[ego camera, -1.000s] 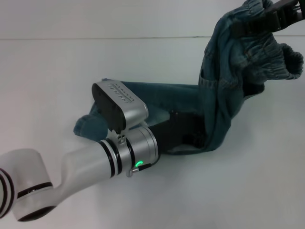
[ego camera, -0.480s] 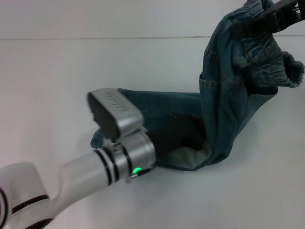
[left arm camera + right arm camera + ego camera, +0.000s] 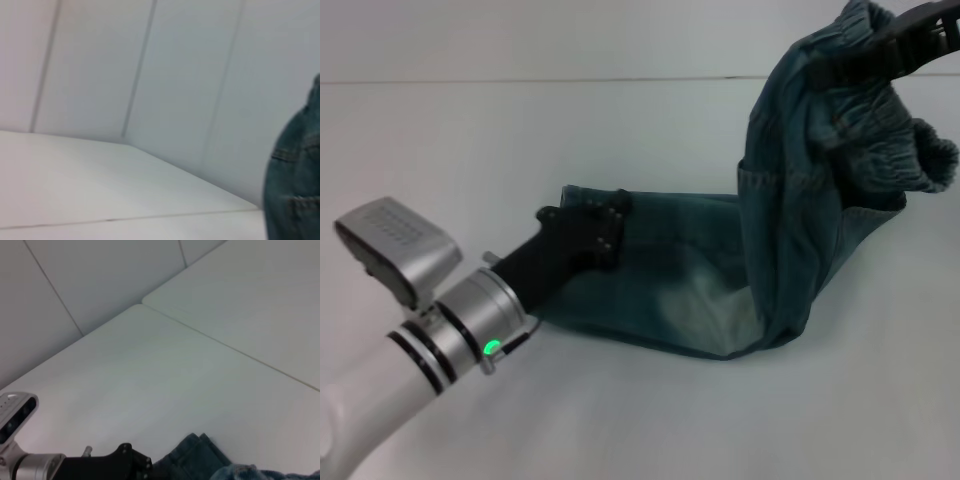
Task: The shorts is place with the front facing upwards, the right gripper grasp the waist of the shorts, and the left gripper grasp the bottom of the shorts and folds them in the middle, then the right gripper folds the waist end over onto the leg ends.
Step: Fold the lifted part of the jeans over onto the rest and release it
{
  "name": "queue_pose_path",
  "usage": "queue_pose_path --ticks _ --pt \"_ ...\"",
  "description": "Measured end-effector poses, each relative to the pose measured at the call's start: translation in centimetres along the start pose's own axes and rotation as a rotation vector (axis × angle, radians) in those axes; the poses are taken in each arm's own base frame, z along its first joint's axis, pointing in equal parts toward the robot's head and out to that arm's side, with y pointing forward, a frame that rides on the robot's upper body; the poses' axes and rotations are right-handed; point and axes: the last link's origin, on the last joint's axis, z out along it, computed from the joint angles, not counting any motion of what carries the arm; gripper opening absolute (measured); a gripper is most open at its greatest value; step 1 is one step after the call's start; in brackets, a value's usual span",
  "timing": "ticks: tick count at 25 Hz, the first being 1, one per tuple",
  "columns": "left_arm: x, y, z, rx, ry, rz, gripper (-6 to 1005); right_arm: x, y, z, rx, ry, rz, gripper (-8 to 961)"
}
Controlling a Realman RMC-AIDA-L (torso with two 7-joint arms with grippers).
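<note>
Right pincer (image 3: 880,55), half cut off, pinches the shorts (image 3: 790,200) aloft; left pincer (image 3: 605,225) fingers unclear, cannot tell

The left arm's black, blocky end effector (image 3: 605,225) has a matte body studded with small round screw heads near its tip. Behind it sits a brushed silver cylindrical wrist collar (image 3: 478,322) carrying a small glowing green light (image 3: 492,348) and a short metal stud beside it. Further back from the end effector, two thin black rings (image 3: 420,352) band the glossy white arm link (image 3: 360,415). A silver-grey box-shaped camera housing (image 3: 398,245) with a dotted grille on its face is mounted beside the collar. The right arm's end effector (image 3: 910,42) is black, with ribbed, strut-like members.
</note>
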Motion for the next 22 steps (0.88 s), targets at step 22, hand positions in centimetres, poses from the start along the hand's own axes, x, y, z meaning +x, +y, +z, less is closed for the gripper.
queue_pose_path --ticks 22 --pt "2.7 -8.3 -9.9 0.453 0.297 -0.046 2 -3.3 5.5 13.6 -0.222 0.293 -0.29 118"
